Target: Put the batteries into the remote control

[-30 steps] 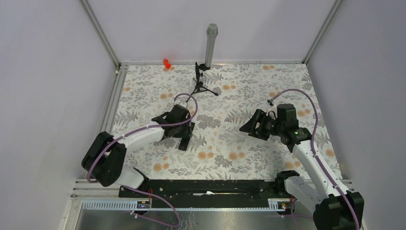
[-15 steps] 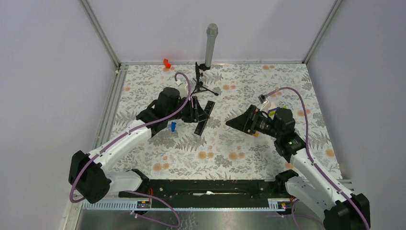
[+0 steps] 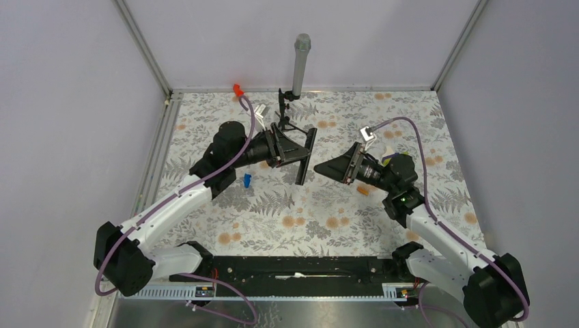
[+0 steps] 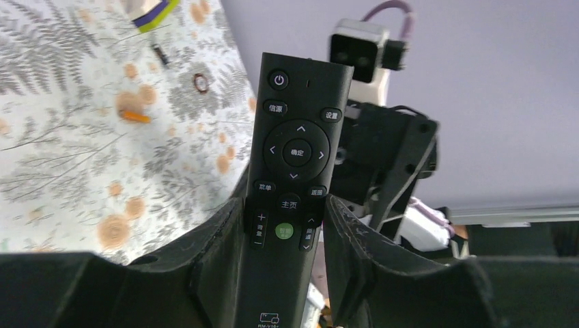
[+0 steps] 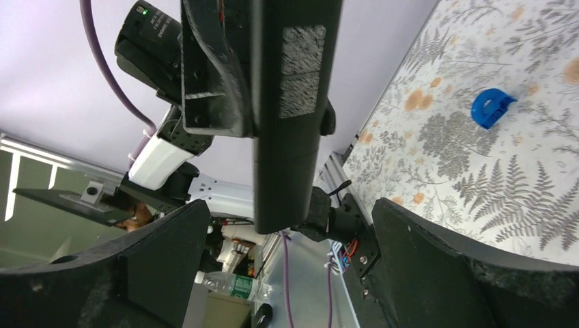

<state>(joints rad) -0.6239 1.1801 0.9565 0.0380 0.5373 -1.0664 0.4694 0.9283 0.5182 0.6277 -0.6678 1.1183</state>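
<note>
Overhead view looks down from behind; both wrist views closely share the remote control [image 4: 293, 171].

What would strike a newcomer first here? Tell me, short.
The left gripper holds the black remote control up over mid-table. The right gripper gapes open, facing its labelled back. An orange battery lies on the floral cloth near it.

remote control [image 3: 305, 154] in left gripper [image 3: 283, 147], before right gripper [image 3: 328, 169] | blue piece [image 3: 246, 180] on worktop [image 3: 410, 116] near left gripper | battery [image 3: 364, 190] beside right gripper
</note>
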